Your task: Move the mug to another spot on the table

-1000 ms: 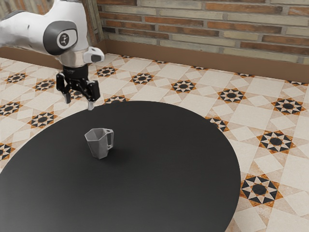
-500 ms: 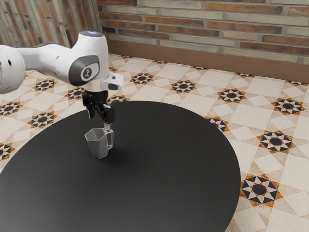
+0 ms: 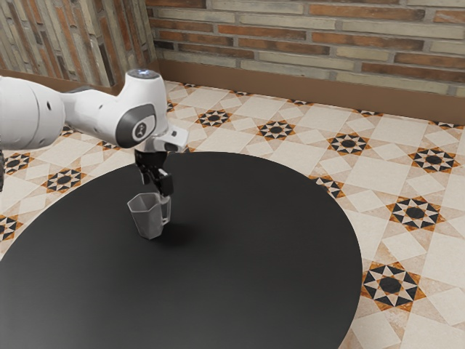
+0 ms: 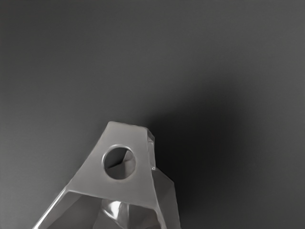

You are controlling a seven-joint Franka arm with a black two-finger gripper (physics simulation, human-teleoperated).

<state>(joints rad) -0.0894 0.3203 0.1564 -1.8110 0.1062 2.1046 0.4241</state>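
A grey faceted mug [image 3: 150, 218] stands upright on the round black table [image 3: 261, 254], left of its middle, handle toward the exterior view's right. My gripper [image 3: 158, 189] hangs just above the mug's rim on the handle side, open, its fingers pointing down and holding nothing. The wrist view looks straight down on the mug [image 4: 125, 191]: its handle with a round hole juts out over the dark tabletop [image 4: 200, 71], and part of the open cup lies close under my hand.
The table's edge curves round near the exterior view's right and back. Beyond it lie a patterned tile floor [image 3: 378, 153] and a brick wall [image 3: 305, 36]. Bare tabletop spreads to the right of and in front of the mug.
My arm has swung toward the exterior view's right and come down, from above the table's back-left edge to just over the mug's rim. The hand has turned. The mug has not moved.
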